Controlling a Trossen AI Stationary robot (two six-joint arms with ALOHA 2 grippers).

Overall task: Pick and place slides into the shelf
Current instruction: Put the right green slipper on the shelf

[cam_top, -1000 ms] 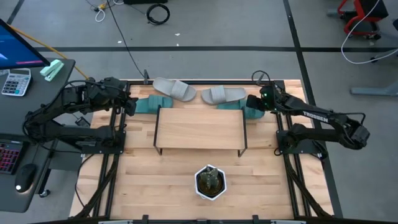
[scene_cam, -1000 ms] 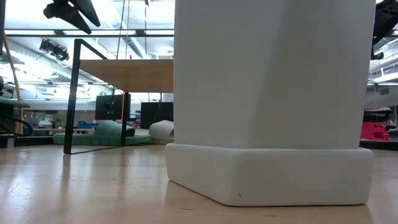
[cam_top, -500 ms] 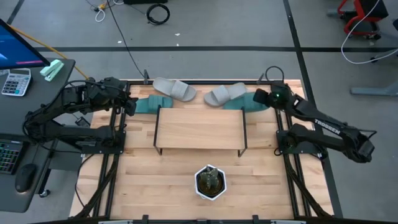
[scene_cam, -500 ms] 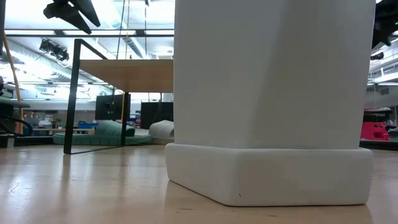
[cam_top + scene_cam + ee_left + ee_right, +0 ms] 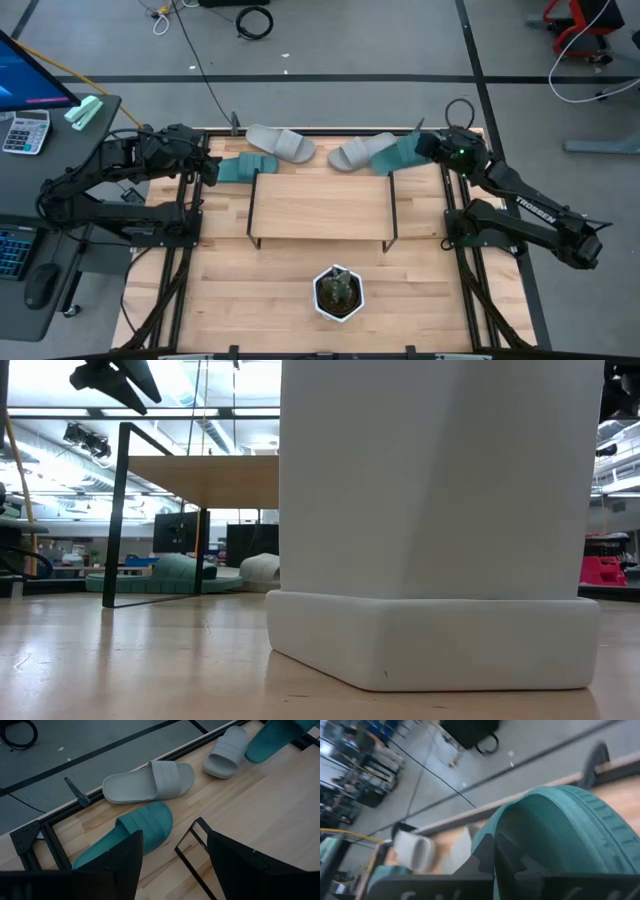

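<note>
A teal slide [image 5: 243, 165] lies sole-down on the table at the shelf's far left corner, and it also shows in the left wrist view [image 5: 135, 827]. Two grey slides [image 5: 281, 143] [image 5: 353, 153] lie along the far edge. The shelf [image 5: 320, 205] stands mid-table. My left gripper [image 5: 208, 168] hovers open just left of the lying teal slide. My right gripper [image 5: 425, 146] is shut on the second teal slide [image 5: 398, 154] near the shelf's far right corner. My right gripper pinches the teal slide between its two fingers at its right-hand end [image 5: 540, 845]. The fingers reach in from the table's right side, slanting down. The slide sticks out leftward, tilted and raised off the table [image 5: 272, 740], with its free end near the right grey slide.
A white pot with a plant [image 5: 338, 292] stands near the front edge and fills the low view [image 5: 440, 510]. A black frame rail [image 5: 340, 130] runs along the table's far edge. A desk with a calculator [image 5: 25, 130] stands left of the table.
My right gripper has gone up and toward the table's far right corner with the teal slide. The slide has come away from the shelf's right end and now sits tilted, off the table. The right grey slide has turned a little. My left arm has kept still.
</note>
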